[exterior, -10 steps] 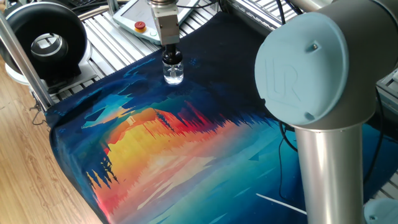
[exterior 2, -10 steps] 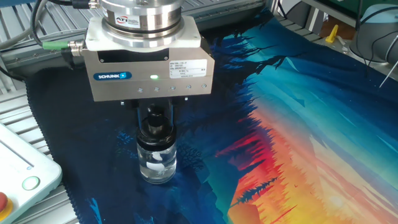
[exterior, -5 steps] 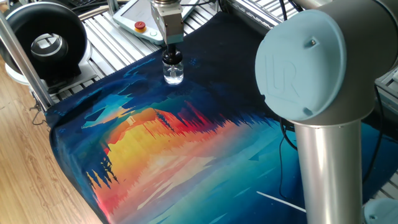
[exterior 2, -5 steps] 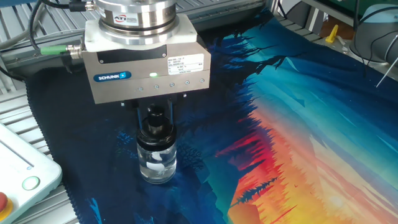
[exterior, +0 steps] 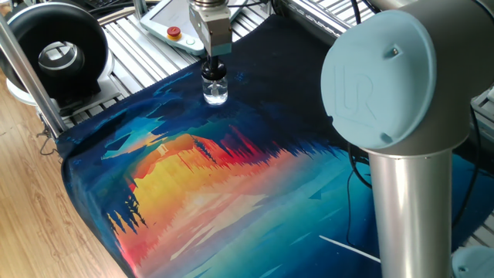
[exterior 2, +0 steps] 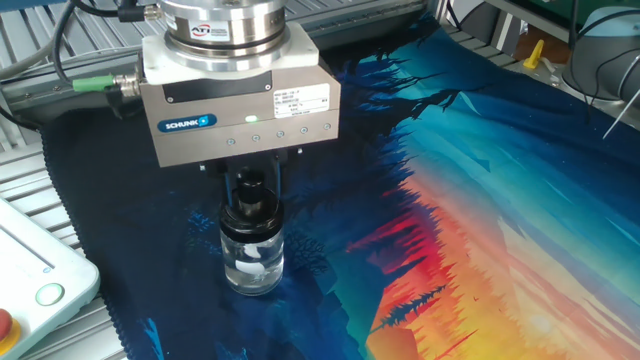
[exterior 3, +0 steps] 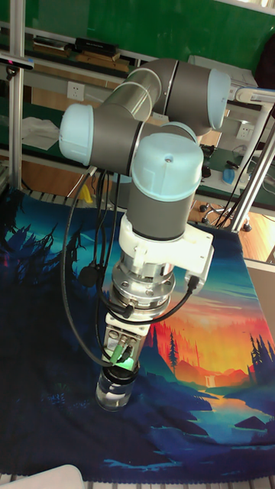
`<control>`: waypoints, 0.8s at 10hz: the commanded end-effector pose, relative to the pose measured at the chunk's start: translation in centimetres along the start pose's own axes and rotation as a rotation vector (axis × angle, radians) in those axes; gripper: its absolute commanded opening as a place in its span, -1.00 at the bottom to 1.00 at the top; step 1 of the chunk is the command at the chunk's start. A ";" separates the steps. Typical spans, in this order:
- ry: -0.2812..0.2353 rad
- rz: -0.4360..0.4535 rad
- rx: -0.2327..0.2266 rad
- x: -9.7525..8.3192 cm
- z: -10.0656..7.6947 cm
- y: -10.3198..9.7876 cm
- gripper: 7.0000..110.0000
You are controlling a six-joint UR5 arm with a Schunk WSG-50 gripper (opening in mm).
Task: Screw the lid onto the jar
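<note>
The jar (exterior 2: 251,257), a tiny clear glass bottle, stands upright on the dark blue part of the printed mat (exterior 2: 470,200). The black lid (exterior 2: 250,203) sits on its neck. My gripper (exterior 2: 251,184) hangs straight down over it, with its dark fingers shut on the lid's rounded top. The one fixed view shows the same stack at the mat's far edge: gripper (exterior: 215,64), lid (exterior: 214,74), jar (exterior: 215,92). In the tall fixed view the jar (exterior 3: 114,391) is under the gripper (exterior 3: 122,370) and the lid is mostly hidden.
A large black ring-shaped device (exterior: 58,48) stands at the far left behind a metal post (exterior: 27,69). A white pendant with a red button (exterior: 175,32) lies just behind the jar. My arm's big blue-capped joint (exterior: 382,77) fills the right foreground.
The gripper body has turned a little about its vertical axis while holding the lid. The jar stays in the same spot on the mat.
</note>
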State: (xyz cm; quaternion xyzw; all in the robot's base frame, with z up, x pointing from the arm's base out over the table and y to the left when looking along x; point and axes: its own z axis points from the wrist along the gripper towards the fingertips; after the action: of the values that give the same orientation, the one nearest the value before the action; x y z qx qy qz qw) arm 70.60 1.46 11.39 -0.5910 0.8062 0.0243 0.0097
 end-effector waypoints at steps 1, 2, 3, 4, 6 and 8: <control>0.001 0.009 0.004 0.3 -0.1 -0.1 -0.28; 0.001 0.009 0.004 0.3 -0.1 -0.2 -0.28; 0.000 0.011 0.003 0.3 -0.1 -0.2 -0.28; -0.006 0.014 0.000 0.1 -0.1 -0.1 -0.28; -0.003 0.017 -0.003 0.1 -0.1 0.0 -0.28; -0.011 0.015 -0.007 -0.2 0.0 0.0 -0.28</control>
State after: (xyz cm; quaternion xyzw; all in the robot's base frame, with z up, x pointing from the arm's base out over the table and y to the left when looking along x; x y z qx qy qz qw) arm 70.57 1.28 11.31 -0.5868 0.8094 0.0236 0.0070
